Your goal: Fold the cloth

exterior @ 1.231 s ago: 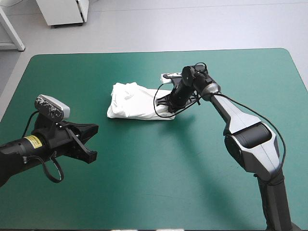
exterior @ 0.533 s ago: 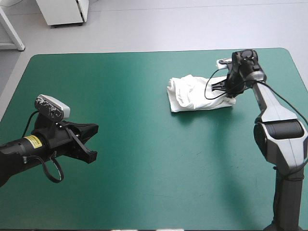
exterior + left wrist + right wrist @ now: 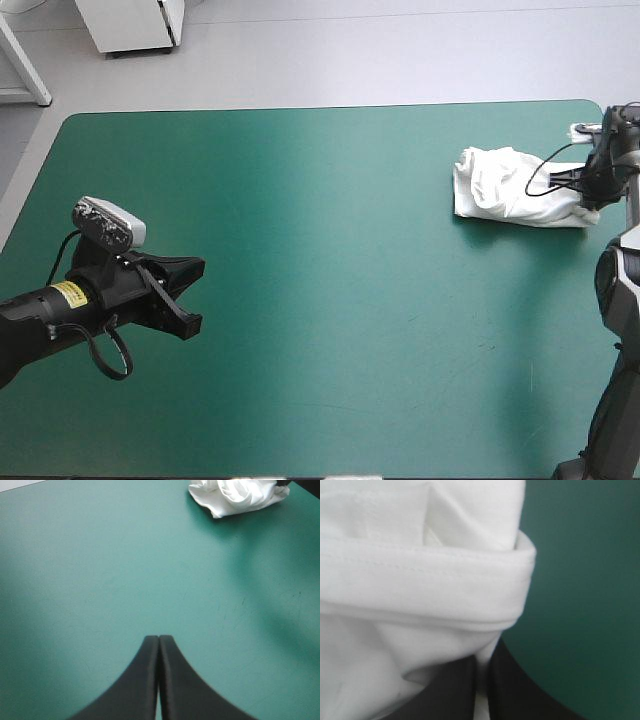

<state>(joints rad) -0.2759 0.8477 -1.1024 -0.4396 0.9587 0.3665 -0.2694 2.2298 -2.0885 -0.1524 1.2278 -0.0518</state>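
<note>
Since the T-shirt (image 3: 505, 185), far right, looks light and limp, the right gripper (image 3: 482, 665) pinches its edge, the left gripper (image 3: 159, 640) closed empty.

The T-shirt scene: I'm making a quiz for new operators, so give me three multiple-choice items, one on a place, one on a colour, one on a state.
1. Where on the table does the T-shirt lie?
A. near the far right corner
B. at the middle
C. by the near left edge

2. What colour is the T-shirt?
A. brown
B. black
C. white

3. How do the left arm's jaws stand?
A. open, empty
B. shut, empty
C. shut on the T-shirt

Answers: 1 A, the high view shows the bundle near the far right corner. 2 C, it is white in every view. 3 B, the left wrist view shows them met in one pointed arch over bare table.
</note>
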